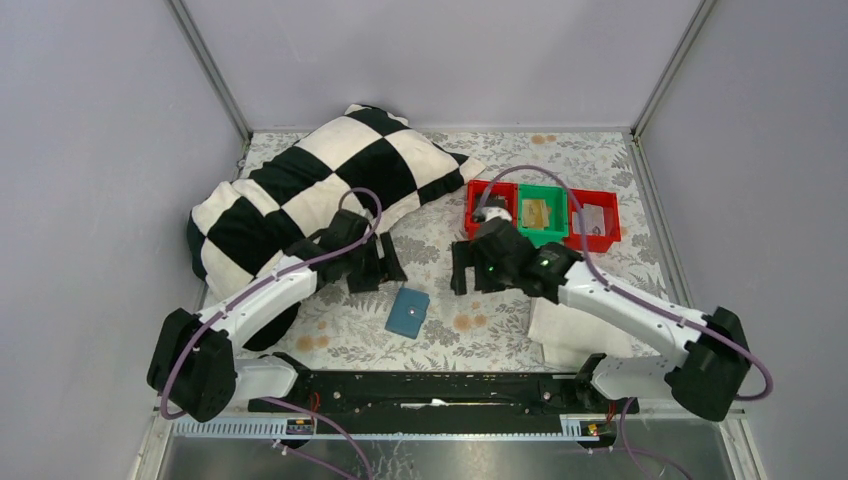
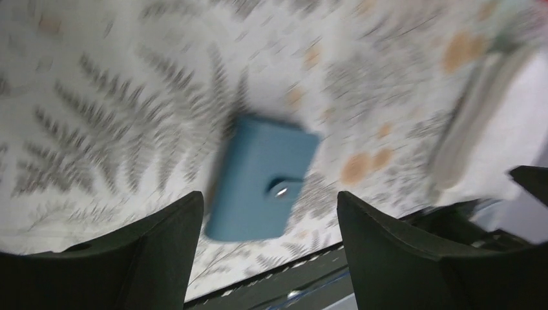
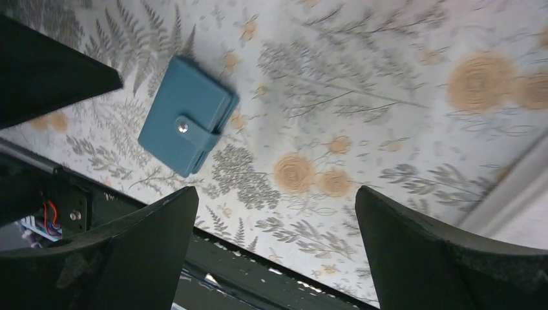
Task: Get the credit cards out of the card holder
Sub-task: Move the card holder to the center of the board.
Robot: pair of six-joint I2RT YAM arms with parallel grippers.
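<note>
The teal-blue card holder [image 1: 407, 312] lies closed and flat on the floral cloth, snap tab fastened. It shows blurred in the left wrist view [image 2: 262, 177] and sharp in the right wrist view [image 3: 187, 123]. My left gripper [image 1: 372, 268] hangs open and empty just behind and left of it. My right gripper [image 1: 478, 270] is open and empty, to the right of the holder and above the cloth. No cards are visible.
A black-and-white checkered pillow [image 1: 300, 195] lies at the back left. Two red bins [image 1: 490, 205] and a green bin [image 1: 541, 215] stand at the back right. A white cloth [image 1: 565, 330] lies under the right arm. The black rail [image 1: 430, 395] runs along the near edge.
</note>
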